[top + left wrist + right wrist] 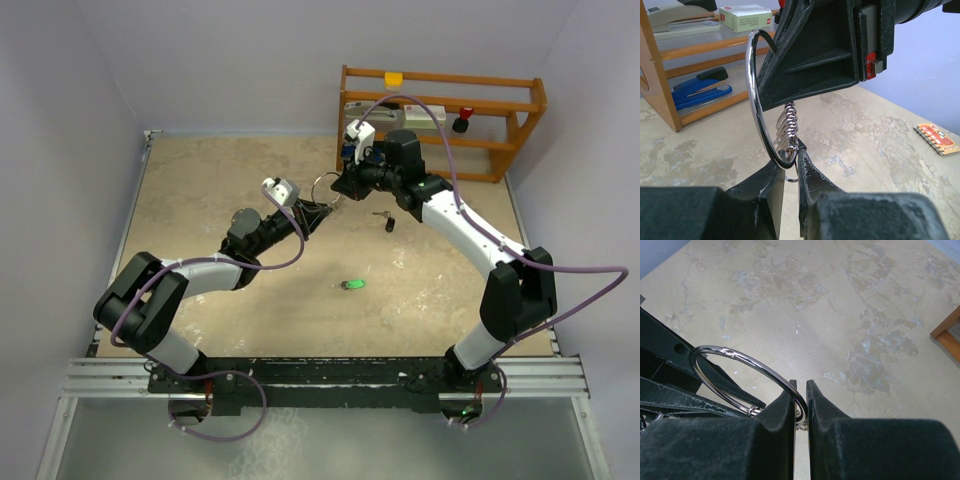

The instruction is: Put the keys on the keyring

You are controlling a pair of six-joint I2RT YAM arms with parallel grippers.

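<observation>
Right end effector tight on keyring, left end effector's grip unclear (narrow gap) — mottled tabletop, pale walls.

Mottled beige tabletop, pale lilac walls, wooden rack far right

No lettering reads clearly. A pale green cardboard box on a shelf of the wooden rack carries small red logo marks on its top and end, too small to make out. An orange spiral-bound booklet on the table shows red cover print, likewise illegible.
</observation>
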